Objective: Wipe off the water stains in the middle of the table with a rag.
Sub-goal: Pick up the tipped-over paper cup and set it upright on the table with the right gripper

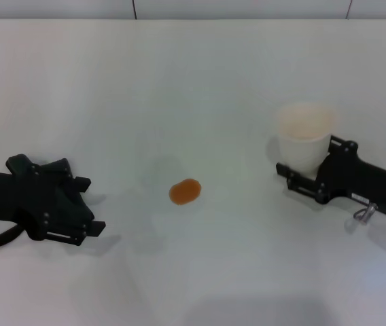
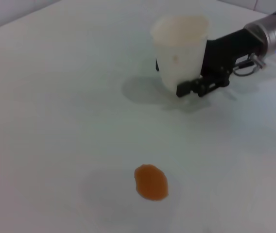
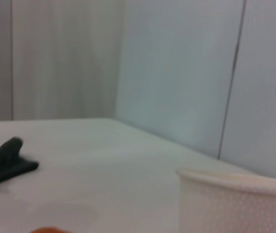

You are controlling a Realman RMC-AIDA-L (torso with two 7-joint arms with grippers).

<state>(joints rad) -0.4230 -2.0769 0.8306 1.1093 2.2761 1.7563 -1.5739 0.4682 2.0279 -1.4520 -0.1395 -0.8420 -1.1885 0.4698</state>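
- Nearest me, on the robot's left, the left gripper (image 1: 84,205) lies low over the table (image 1: 200,75), pointing inward toward the middle.
- A dark, lumpy mass is bunched about it, with a short strap-like tail poking out behind. I take this for the rag (image 1: 30,173). Black cloth against black tool hides the line between them, but the gripper is open, not clamped on the cloth.
- A little farther in sits the water stains (image 1: 185,191): one small orange oval on bare white tabletop, near the middle, touching nothing.
- This is the relation that matters. The blot lies straight off the left gripper's nose, toward the robot's right and barely deeper into the table. Open tabletop lies between them.
- The oval's long axis runs roughly across the table, tipped slightly up toward the far right, so a sideways sweep from the left would pass along its length.
- The blot is much smaller than the rag, so I would judge that one pass should cover it.
- Farther back on the robot's right, the right gripper (image 1: 306,157) has its jaws on either side of the lower wall of a white paper cup (image 1: 305,129). They appear closed against it, and the cup stands upright.
- Both grippers are about equally far from the blot, but the rag is on the left, so I'd judge the wipe to be that arm's job.
- The cup stands well apart from the stain, beyond where a sweep would end.
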